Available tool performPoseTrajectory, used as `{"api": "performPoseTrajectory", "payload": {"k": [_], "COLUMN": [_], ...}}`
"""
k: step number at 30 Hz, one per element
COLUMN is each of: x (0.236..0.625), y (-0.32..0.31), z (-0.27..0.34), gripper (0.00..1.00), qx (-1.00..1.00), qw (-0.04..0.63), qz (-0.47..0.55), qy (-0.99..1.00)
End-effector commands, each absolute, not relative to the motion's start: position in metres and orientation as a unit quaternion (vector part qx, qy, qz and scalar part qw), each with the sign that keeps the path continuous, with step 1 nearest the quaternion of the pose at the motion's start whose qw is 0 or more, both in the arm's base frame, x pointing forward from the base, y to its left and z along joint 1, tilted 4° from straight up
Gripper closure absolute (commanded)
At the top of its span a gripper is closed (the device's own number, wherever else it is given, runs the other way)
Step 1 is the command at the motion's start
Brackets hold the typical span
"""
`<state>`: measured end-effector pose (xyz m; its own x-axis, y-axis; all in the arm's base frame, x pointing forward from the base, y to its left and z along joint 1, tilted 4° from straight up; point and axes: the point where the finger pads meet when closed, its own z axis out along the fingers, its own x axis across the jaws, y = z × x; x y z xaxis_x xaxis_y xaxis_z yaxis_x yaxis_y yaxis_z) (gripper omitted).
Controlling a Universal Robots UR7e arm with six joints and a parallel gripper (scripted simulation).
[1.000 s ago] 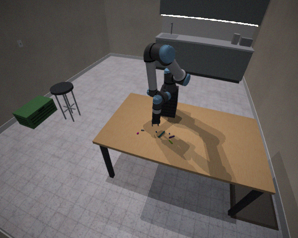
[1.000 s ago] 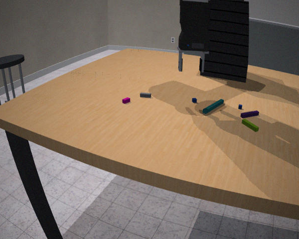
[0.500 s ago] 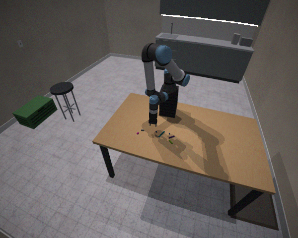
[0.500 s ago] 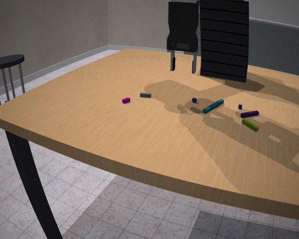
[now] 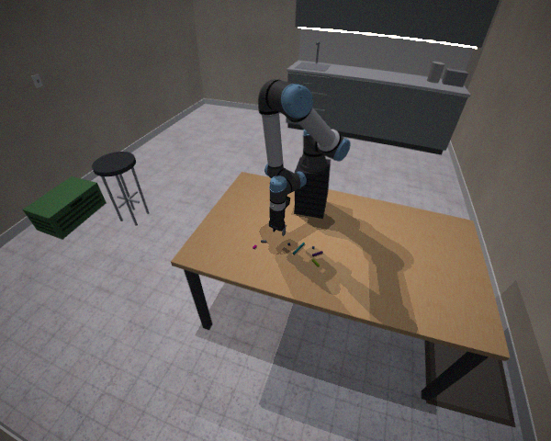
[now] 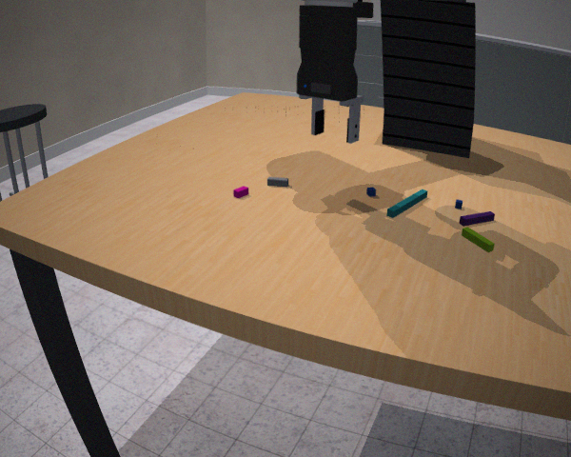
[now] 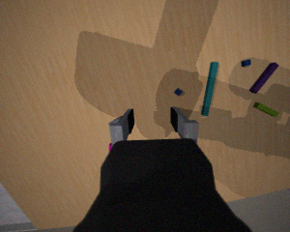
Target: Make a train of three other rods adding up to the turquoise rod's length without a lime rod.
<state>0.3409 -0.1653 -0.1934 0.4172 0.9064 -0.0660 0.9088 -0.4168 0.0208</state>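
One wooden table (image 5: 409, 303) carries everything; the arm's dark ribbed pedestal (image 6: 425, 73) stands at its far edge. Only the top view takes in the room: a round stool (image 5: 114, 163), a green crate (image 5: 64, 206) left of it, a counter (image 5: 376, 102) along the far wall. The exterior view shows just the stool's seat and legs and a sliver of the crate at its left border.

The gripper (image 6: 336, 124) hangs above the table, fingers fully apart, nothing between them, well clear of every rod.

Rod count, exterior view: seven.
- 1 turquoise rod (image 6: 406, 203), the longest: flat, slanting from near-left to far-right, near the middle of the cluster and partly in the arm's shadow.
- 1 purple rod (image 6: 477, 217), right of the turquoise.
- 1 lime rod (image 6: 478, 239), just nearer than the purple, apart from it.
- 1 grey rod (image 6: 278, 182), left of the cluster.
- 1 magenta rod (image 6: 241, 191), left of and a little nearer than the grey, apart from it.
- 2 blue cubes: one (image 6: 370, 190) left of the turquoise rod, one (image 6: 458, 203) between the turquoise and the purple.

No rod touches another.

The wrist view shows turquoise (image 7: 209, 88), purple (image 7: 264, 77), lime (image 7: 266, 109) and both blue pieces (image 7: 178, 91) (image 7: 246, 63); of the magenta only a sliver shows beside one finger (image 7: 122, 126), and the grey is hidden behind the gripper. In the top view the rods are small specks.
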Motion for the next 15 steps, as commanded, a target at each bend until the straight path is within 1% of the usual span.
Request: {"api": "performPoseTrajectory", "payload": {"k": [1, 4, 15], "x": [0.342, 0.342, 0.341], "y": [-0.177, -0.178, -0.199], "z": [-0.195, -0.195, -0.197], "gripper": [0.00, 0.00, 0.00], "qx": [0.884, 0.889, 0.945], "qw": [0.029, 0.029, 0.031], "qz": [-0.019, -0.019, -0.015], "qy": [0.467, 0.457, 0.326]}}
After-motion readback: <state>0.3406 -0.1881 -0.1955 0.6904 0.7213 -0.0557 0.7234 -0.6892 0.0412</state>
